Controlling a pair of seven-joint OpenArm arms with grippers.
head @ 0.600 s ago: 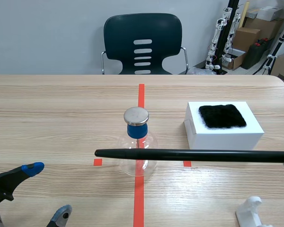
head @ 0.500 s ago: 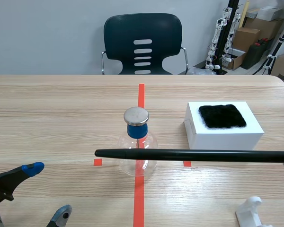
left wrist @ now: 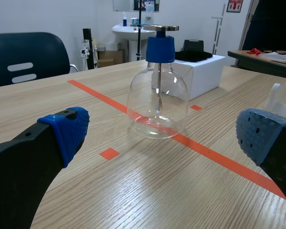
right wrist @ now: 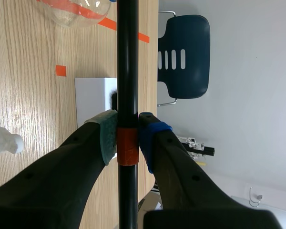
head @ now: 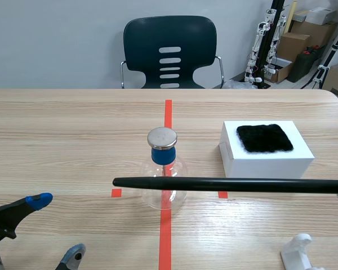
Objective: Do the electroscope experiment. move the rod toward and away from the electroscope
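The black rod hangs level above the table, held at its orange-banded end between the 2 pads of the right gripper, which is clamped tight on it. From the right edge of the scene it runs across the near side of the electroscope, crossing the glass flask below the blue stopper and metal disc, with its tip just past the flask toward the left arm's side. Whether rod and glass touch cannot be told.

The electroscope stands upright on the central tape line. Beyond the rod, on the right arm's side, sits a white box with a black cloth on top. A white plastic stand lies near the right arm. The left gripper rests low with its fingers spread wide, holding nothing, the flask ahead of it. A dark chair stands behind the table.
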